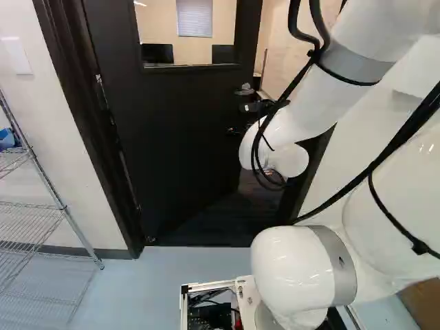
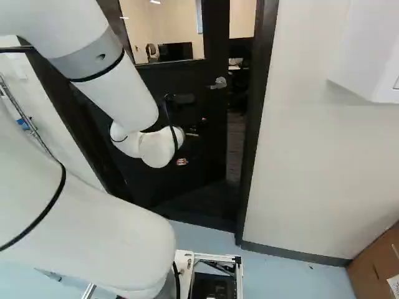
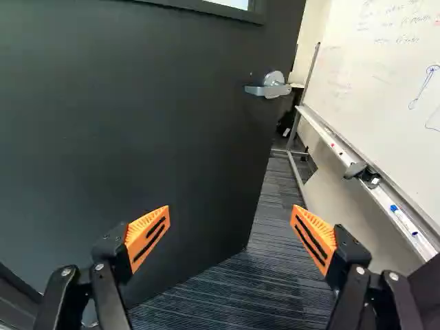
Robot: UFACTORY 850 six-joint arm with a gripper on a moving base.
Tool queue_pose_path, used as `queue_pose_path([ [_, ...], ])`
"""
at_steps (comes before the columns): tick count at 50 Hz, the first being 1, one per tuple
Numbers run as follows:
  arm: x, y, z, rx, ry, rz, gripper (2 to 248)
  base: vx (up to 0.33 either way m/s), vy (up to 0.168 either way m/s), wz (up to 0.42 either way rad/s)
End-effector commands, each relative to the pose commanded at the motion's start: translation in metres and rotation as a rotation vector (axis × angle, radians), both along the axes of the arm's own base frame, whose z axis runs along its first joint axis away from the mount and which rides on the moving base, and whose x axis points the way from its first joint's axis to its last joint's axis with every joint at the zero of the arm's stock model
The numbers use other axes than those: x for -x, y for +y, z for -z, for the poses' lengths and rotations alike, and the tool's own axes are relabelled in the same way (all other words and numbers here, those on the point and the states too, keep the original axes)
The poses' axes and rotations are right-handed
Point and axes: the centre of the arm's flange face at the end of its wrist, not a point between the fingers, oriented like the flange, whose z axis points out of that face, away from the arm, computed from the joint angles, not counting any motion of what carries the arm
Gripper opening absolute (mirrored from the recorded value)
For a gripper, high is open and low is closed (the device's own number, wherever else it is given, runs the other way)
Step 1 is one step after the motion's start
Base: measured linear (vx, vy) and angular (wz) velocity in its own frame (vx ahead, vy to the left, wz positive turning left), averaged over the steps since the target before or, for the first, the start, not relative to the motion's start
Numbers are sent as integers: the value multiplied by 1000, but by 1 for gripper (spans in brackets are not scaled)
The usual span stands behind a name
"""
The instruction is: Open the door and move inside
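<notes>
The gripper (image 2: pixel 192 138) is in front of the dark door, below its lever handle, in the right base view. In the wrist view the gripper (image 3: pixel 230 240) has its two orange-padded fingers wide apart with nothing between them. The black door (image 3: pixel 158 124) stands ajar, swung away from the base. Its silver lever handle (image 3: pixel 269 86) is ahead of the gripper near the door's free edge, untouched; it also shows beside the opening in the right base view (image 2: pixel 218 83). Past that edge, the doorway opening (image 2: pixel 235 143) shows a carpeted room.
Dark door frame (image 2: pixel 257 118) bounds the opening beside a white wall. A wire shelf (image 1: pixel 41 206) stands left of the door in the left base view. Beyond the door are a whiteboard (image 3: pixel 378 82) and its tray. A cardboard box (image 2: pixel 377 268) sits at the right base view's right.
</notes>
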Motion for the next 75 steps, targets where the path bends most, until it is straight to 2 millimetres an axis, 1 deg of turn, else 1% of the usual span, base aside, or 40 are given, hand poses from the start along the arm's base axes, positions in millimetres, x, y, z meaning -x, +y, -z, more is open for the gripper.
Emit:
queue_pose_path([
  [75,0,0,0,0,0,0,247,92,68,-17],
])
